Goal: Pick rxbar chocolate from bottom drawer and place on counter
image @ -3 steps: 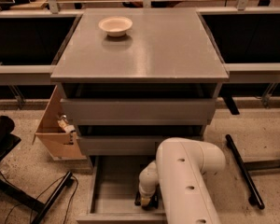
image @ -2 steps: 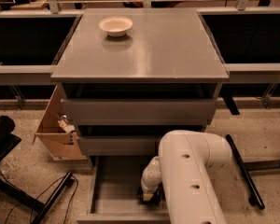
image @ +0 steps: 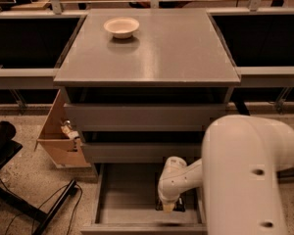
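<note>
The bottom drawer (image: 122,195) is pulled open below the two wider grey drawer fronts, its flat grey floor showing. My white arm reaches down over its right side. The gripper (image: 169,207) hangs well above the drawer floor near the front right corner. A small dark thing under it (image: 179,205) may be the rxbar chocolate; it is mostly hidden by the gripper. The counter (image: 157,48) is the broad grey slab on top of the cabinet, with a round off-white bowl (image: 121,27) at its back left.
An open cardboard box (image: 59,136) stands on the floor left of the cabinet. A black stand leg and cables (image: 44,209) lie at the lower left. Dark bins flank the cabinet on both sides. My arm's big white link fills the lower right.
My arm has swung to the right and closer to the camera, now filling more of the lower right. The gripper has risen above the drawer's right front part.
</note>
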Controlling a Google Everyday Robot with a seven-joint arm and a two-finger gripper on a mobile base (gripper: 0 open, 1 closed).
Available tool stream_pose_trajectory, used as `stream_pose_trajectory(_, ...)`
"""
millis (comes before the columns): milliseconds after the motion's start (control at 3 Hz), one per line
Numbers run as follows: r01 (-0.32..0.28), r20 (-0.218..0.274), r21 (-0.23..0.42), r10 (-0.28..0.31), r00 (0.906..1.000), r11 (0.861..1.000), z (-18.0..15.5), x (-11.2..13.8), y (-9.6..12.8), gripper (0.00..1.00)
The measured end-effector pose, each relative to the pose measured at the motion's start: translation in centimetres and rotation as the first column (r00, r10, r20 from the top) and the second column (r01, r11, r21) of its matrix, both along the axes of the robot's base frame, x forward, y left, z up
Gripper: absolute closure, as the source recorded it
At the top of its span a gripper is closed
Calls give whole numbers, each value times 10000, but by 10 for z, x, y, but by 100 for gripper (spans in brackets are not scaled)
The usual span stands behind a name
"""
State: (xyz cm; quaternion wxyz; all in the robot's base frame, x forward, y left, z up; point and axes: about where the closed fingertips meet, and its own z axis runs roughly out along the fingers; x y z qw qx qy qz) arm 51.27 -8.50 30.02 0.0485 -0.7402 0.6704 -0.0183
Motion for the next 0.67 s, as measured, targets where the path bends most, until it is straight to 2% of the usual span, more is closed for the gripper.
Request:
stream_pose_trajectory(333,-8,-254,-415,-3,9997,9991,65,-40,-26,100)
stream_pose_trajectory(667,14,-217,-698,-30,9998,9976,139,-56,-51,100)
